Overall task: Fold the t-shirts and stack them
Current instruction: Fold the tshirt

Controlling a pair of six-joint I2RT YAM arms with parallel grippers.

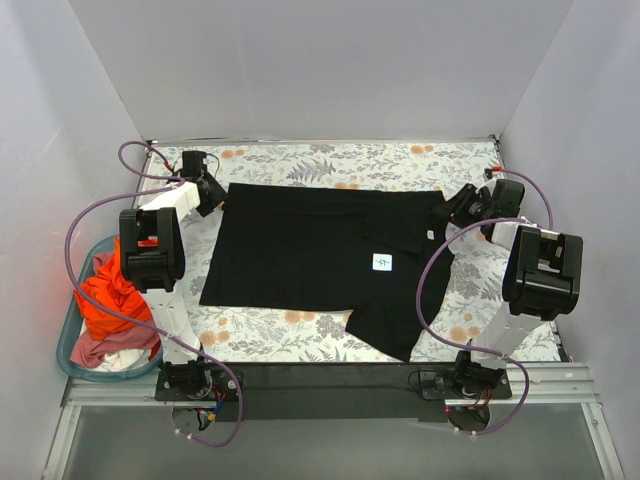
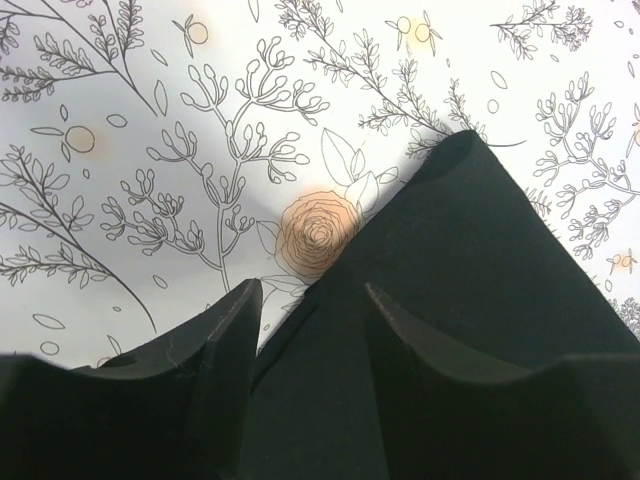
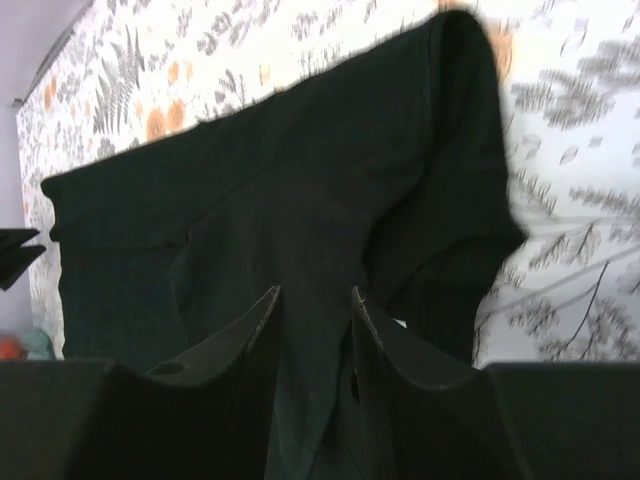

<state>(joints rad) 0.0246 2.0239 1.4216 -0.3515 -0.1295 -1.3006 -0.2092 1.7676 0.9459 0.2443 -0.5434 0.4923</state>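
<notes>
Top external shows the black t-shirt (image 1: 310, 245) spread on the table (image 1: 300, 160), so folding is in hand; the left end effector (image 1: 212, 192) sits at its far left corner, the right end effector (image 1: 452, 208) at its far right edge. The right one is part open over the cloth; the left straddles cloth, grip impossible to tell; next, both probably carry that far edge toward the near one.

Top camera looks down; both close wrist cameras share black t-shirt (image 1: 310, 250).
</notes>
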